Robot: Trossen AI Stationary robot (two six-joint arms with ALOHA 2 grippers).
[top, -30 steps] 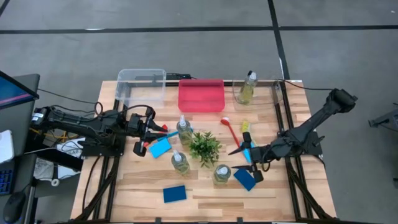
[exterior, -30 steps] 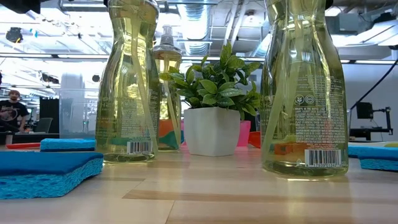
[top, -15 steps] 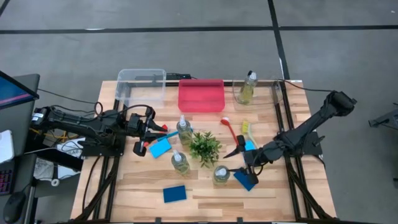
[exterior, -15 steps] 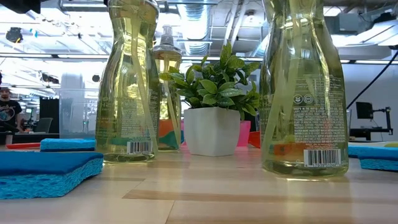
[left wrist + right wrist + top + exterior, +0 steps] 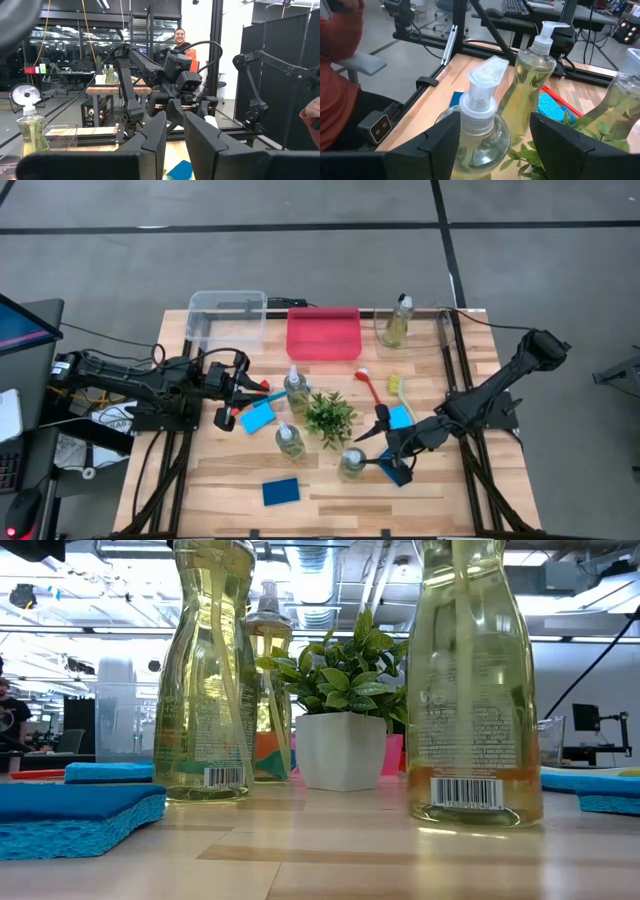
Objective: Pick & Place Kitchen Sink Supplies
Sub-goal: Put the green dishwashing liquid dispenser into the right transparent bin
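Grabbing step; right end effector (image 5: 372, 448) sits open with one fingertip against a pump bottle (image 5: 351, 463) at 5 o'clock from the plant (image 5: 329, 416); next it should get around it, squeeze and lift; left end effector (image 5: 243, 393) waits nearly closed, empty.

A robotics lab: a wooden table (image 5: 330, 480) on a grey floor, desks with a monitor (image 5: 588, 718), exposed ceiling ducts (image 5: 320, 580).

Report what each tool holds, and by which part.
Right tool: nothing gripped; its open jaws touch a pump bottle with one fingertip. Left tool: holds nothing.
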